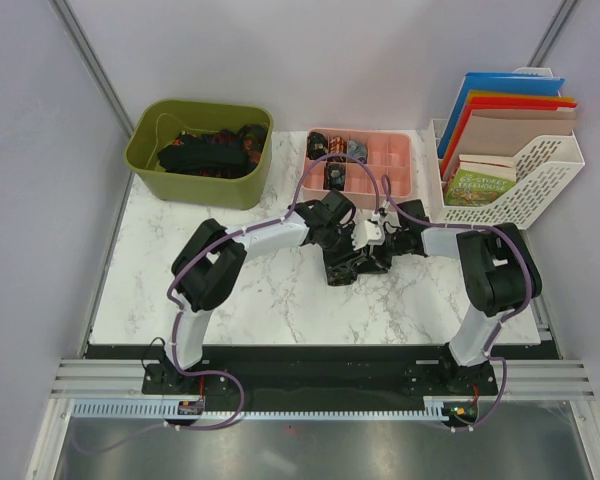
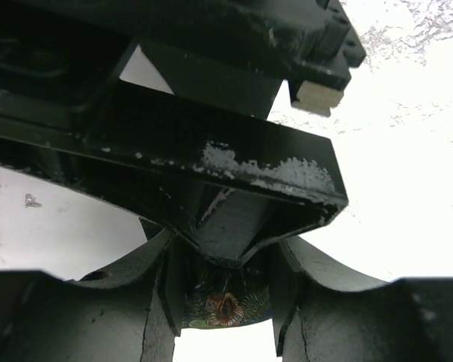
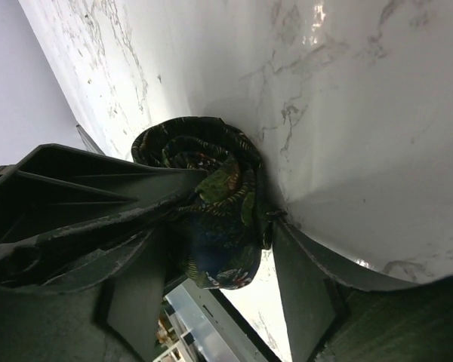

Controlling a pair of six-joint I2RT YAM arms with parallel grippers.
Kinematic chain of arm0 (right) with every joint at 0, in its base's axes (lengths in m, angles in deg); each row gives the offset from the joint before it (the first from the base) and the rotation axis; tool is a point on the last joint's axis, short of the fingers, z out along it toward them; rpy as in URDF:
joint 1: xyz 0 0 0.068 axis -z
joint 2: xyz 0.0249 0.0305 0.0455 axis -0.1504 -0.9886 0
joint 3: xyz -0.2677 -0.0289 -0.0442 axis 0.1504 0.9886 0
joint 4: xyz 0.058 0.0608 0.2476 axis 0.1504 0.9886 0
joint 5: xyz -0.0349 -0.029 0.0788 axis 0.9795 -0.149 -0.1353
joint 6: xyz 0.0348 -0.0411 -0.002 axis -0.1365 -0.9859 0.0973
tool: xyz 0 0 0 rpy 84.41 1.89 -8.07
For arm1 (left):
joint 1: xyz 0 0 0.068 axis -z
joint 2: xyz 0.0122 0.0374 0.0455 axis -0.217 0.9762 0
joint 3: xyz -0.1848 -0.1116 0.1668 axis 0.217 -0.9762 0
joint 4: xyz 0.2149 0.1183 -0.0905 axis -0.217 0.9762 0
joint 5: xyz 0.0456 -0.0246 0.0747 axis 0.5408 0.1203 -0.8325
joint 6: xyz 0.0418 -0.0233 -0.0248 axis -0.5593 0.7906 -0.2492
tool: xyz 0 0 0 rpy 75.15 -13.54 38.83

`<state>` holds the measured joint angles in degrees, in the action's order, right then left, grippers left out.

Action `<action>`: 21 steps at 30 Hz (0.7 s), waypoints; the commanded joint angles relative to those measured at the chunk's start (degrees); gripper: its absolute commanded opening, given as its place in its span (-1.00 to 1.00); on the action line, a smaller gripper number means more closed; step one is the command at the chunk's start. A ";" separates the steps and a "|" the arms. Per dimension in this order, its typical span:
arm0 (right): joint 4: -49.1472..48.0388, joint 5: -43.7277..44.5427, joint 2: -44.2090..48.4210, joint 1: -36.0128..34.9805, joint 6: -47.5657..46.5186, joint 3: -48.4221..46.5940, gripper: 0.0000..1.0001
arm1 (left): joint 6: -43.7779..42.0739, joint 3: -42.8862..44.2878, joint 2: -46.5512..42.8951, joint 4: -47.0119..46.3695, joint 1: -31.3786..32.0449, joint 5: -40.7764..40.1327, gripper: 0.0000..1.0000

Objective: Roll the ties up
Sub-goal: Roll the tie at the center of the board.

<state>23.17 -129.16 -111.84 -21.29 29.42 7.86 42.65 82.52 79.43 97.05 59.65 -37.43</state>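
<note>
A dark patterned tie (image 1: 357, 263) lies partly rolled on the marble table, in the middle where both arms meet. My left gripper (image 1: 342, 238) is shut on one part of it; in the left wrist view a patch of the fabric (image 2: 225, 305) shows between the jaws of the gripper (image 2: 223, 317). My right gripper (image 1: 388, 240) is closing on the rolled end; in the right wrist view the coil (image 3: 211, 196) sits between its jaws (image 3: 226, 253), pressed to the table. Unrolled ties (image 1: 205, 152) lie in a green bin (image 1: 143, 160). Rolled ties (image 1: 335, 160) sit in a pink tray (image 1: 395, 160).
A white file rack (image 1: 540, 180) with coloured folders and a green book (image 1: 480, 182) stands at the back right. The right gripper's black body (image 2: 211, 136) hangs close over my left fingers. The table's front edge (image 1: 320, 348) runs by the arm bases.
</note>
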 commanded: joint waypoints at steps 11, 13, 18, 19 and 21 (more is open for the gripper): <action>-2.48 6.66 -0.88 -1.42 -2.55 0.99 -0.98 | -2.08 -2.12 5.30 3.63 -0.27 -2.64 -0.62; -2.48 6.83 -0.53 -1.33 -2.55 0.90 -1.00 | -1.82 -2.21 4.77 3.55 -0.44 -2.47 -0.51; -1.70 9.19 2.10 -1.42 -2.11 0.55 -1.00 | -0.42 -2.74 1.09 3.46 -1.67 0.69 0.05; -1.08 9.37 2.54 -1.42 -1.85 0.11 -1.00 | 0.11 -2.91 0.03 3.28 -1.93 1.05 0.19; -0.90 9.99 3.77 -1.33 -1.50 0.02 -1.00 | 0.73 -3.44 -3.39 2.93 -2.73 2.80 0.37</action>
<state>21.70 -127.30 -110.42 -22.34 29.24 7.90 42.83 81.85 79.56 96.48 58.42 -36.07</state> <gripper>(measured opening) 0.072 0.610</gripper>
